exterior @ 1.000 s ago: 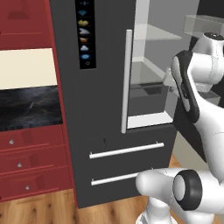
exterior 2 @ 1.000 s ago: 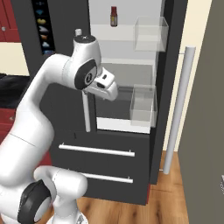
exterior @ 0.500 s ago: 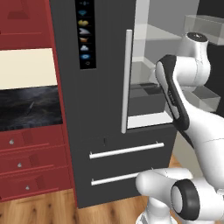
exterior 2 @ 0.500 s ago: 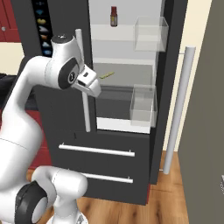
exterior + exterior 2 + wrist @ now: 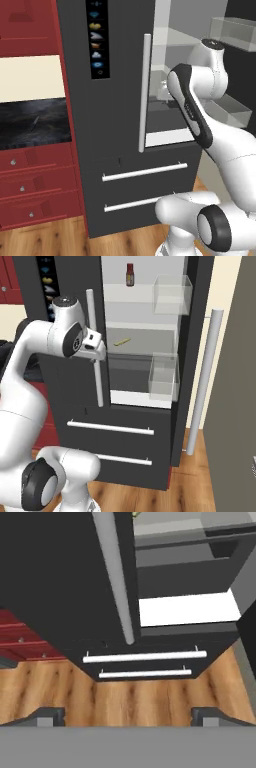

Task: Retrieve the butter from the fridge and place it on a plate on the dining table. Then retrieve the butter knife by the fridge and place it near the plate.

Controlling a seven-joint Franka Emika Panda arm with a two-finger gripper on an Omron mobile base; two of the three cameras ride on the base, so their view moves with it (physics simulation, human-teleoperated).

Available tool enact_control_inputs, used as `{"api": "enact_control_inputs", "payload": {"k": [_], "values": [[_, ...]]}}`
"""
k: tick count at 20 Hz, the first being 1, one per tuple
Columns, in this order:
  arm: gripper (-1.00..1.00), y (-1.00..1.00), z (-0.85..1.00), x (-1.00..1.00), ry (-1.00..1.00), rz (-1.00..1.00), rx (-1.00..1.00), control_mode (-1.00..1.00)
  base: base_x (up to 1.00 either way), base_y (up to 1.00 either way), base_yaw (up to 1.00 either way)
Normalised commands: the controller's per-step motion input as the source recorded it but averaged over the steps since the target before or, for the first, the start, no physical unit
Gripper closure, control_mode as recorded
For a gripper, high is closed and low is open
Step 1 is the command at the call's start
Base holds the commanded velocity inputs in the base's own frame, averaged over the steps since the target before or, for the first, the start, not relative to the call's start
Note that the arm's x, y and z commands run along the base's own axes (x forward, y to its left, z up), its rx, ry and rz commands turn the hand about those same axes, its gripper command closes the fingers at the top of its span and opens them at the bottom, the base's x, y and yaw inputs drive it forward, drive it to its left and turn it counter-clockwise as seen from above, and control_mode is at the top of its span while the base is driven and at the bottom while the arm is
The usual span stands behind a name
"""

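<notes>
The fridge (image 5: 75, 401) stands with its right door swung open, its lit shelves exposed. The butter (image 5: 122, 342), a small yellow stick, lies on the middle shelf. My gripper (image 5: 98, 352) hangs in front of the shut left door beside its white bar handle (image 5: 95, 346), left of the butter and well short of it. In the hand view the gripper (image 5: 128, 717) is open, its tips wide apart with nothing between them. A thin grey sliver, the butter knife (image 5: 35, 121), lies on the black counter left of the fridge. The plate and the dining table are out of view.
A red bottle (image 5: 130, 274) stands on the top shelf. Clear bins (image 5: 164, 375) hang on the fridge's right side. The open door (image 5: 235, 381) and its long handle (image 5: 205, 381) stand at the right. Red drawers (image 5: 30, 185) sit below the counter. Two drawer handles (image 5: 145, 657) cross the fridge's lower front.
The arm has swung left, carrying the hand from in front of the open shelves to the left door's handle. The gripper stayed open.
</notes>
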Motion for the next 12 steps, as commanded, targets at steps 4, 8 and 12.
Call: {"api": "enact_control_inputs", "payload": {"k": [4,8,12], "values": [[-1.00,0.51,0.00,0.18,-0.08,0.10,-0.19,-1.00,0.00,0.00,0.00],[-1.00,0.16,-0.01,0.25,0.00,-0.15,-0.03,-1.00,0.00,0.00,0.00],[-1.00,0.00,0.00,0.38,-0.05,-0.16,0.01,-1.00,0.00,0.00,0.00]]}}
